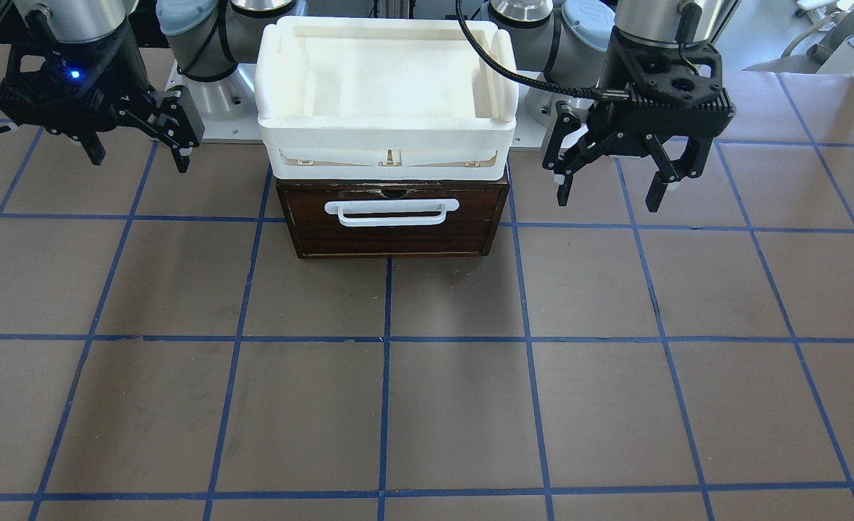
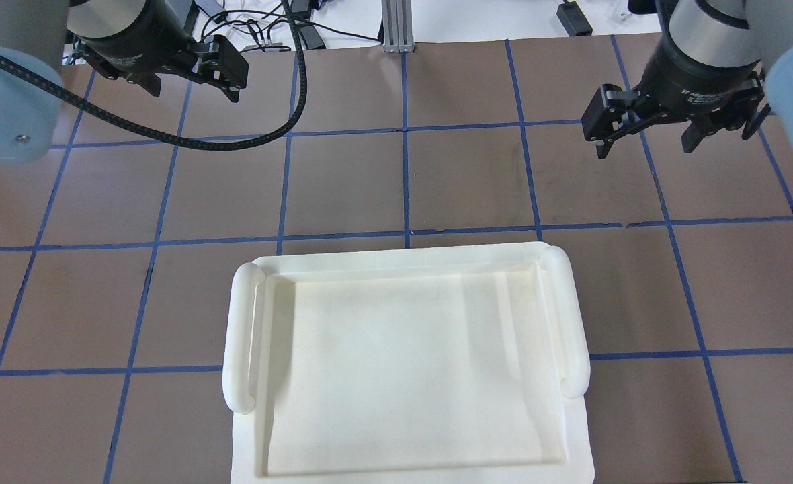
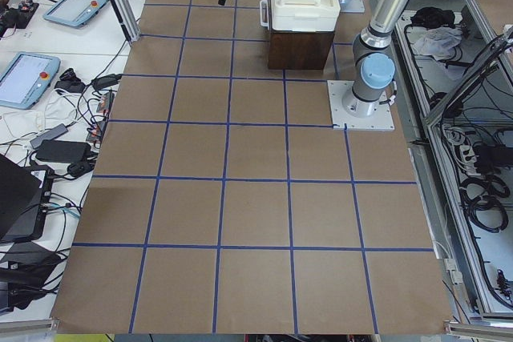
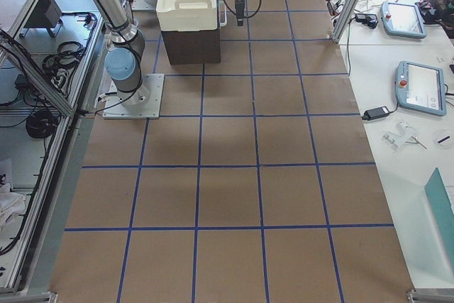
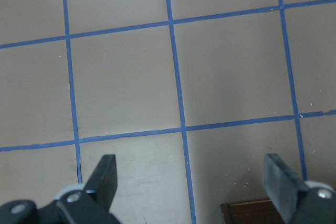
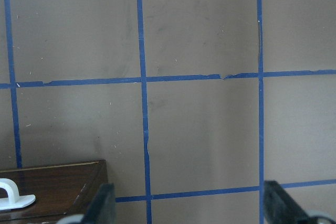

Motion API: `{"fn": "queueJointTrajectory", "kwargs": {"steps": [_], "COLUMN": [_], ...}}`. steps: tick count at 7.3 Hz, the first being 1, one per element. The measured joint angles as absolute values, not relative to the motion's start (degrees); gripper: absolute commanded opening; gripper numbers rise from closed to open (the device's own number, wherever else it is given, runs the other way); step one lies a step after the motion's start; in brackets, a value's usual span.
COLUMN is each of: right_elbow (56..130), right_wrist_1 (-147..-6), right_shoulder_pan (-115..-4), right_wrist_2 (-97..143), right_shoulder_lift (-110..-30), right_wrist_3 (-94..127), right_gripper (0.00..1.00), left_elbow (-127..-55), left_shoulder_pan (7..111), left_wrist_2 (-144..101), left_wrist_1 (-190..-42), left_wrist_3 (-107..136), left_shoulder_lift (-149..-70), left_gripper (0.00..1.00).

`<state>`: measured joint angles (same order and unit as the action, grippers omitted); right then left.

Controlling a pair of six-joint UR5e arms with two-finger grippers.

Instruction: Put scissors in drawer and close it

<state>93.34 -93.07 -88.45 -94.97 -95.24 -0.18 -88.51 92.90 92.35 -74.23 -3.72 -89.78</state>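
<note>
The drawer (image 1: 391, 230) is pushed fully into its dark brown case, its glossy front and white bar handle (image 1: 391, 212) facing away from me. No scissors show in any view. My left gripper (image 1: 608, 197) hangs open and empty beside the case, above the table; it also shows in the overhead view (image 2: 191, 84) and the left wrist view (image 5: 191, 179). My right gripper (image 1: 140, 159) hangs open and empty on the case's other side; it also shows in the overhead view (image 2: 645, 144). The right wrist view shows the drawer front (image 6: 58, 187) and one handle end.
A white plastic tray-like bin (image 1: 383, 137) sits on top of the drawer case and hides it in the overhead view (image 2: 242, 349). The brown table carries a grid of blue tape lines (image 1: 387, 338). Tablets and cables lie on side benches (image 3: 32, 78).
</note>
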Motion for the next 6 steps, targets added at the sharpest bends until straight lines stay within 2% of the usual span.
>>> {"fn": "queueJointTrajectory", "kwargs": {"steps": [6], "right_elbow": [93.3], "right_wrist_1": [-92.8], "right_shoulder_pan": [-88.4], "right_wrist_2": [-95.1], "right_shoulder_lift": [-95.2], "right_wrist_3": [-0.2], "right_gripper": [1.00], "left_elbow": [-88.4], "left_shoulder_pan": [92.9], "left_wrist_2": [90.8], "left_wrist_1": [-78.0], "left_wrist_3": [-1.3], "left_shoulder_lift": [-90.3], "left_gripper": [1.00]}}
